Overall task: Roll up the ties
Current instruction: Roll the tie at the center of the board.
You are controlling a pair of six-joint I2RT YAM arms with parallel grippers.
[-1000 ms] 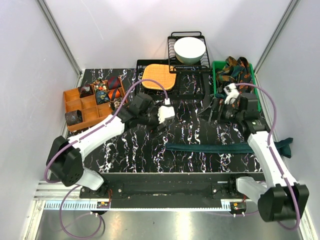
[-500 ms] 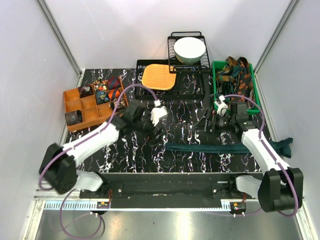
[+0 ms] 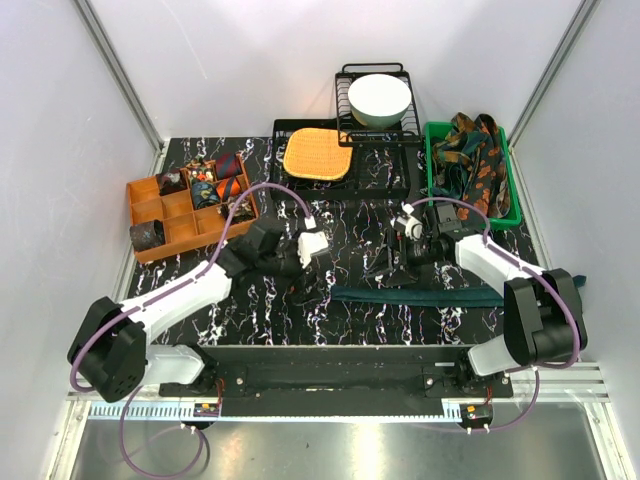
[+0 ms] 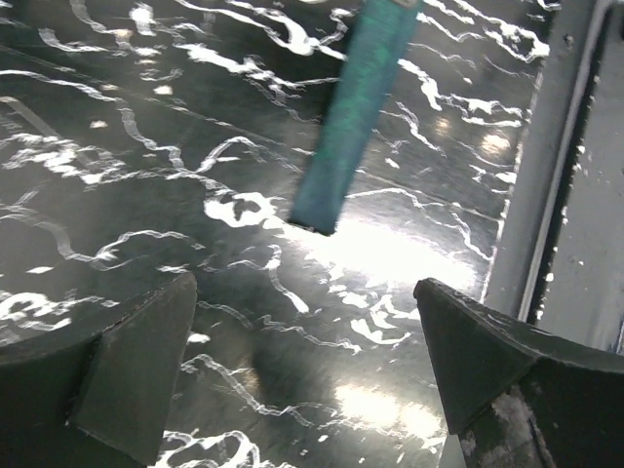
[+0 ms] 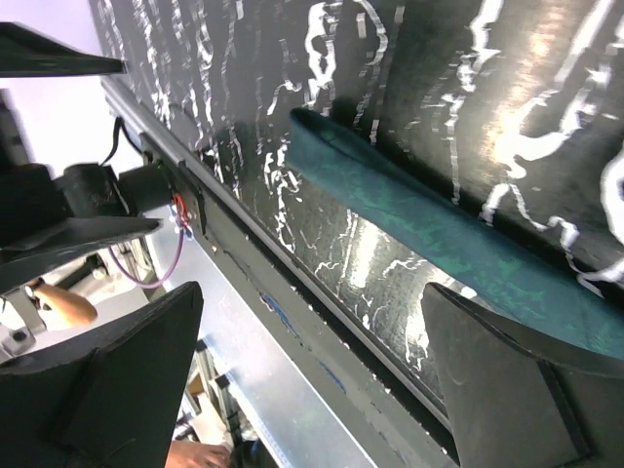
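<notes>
Both arms have shifted since the earlier frames. My left has drawn back toward the near edge of the table (image 3: 360, 205), and my right has moved slightly leftward and toward the near edge.

Left edge: an orange divider tray (image 3: 160, 250) holds rolled ties (image 3: 205, 182) in its far compartments. One dark coil (image 3: 148, 235) sits in the near left compartment.

Left of centre: my left gripper (image 3: 298, 263) hangs above bare table with its fingers (image 4: 136, 375) spread wide and nothing between them. Its wrist view shows the narrow end of the teal tie (image 4: 356, 107) ahead of the fingers, apart from them.

Far edge, centre: a woven mat (image 3: 318, 153) lies on a black tray. A white bowl (image 3: 378, 98) sits in a wire rack (image 3: 345, 75).

Right of centre: my right gripper (image 3: 383, 266) is likewise spread and holds nothing. It sits just above the tie, and I cannot tell whether it touches.

The teal tie lies flat and unrolled along the near edge, its wide end hanging over the right edge.

Far right corner: the green bin holds patterned ties (image 3: 478, 150) in a loose heap.
</notes>
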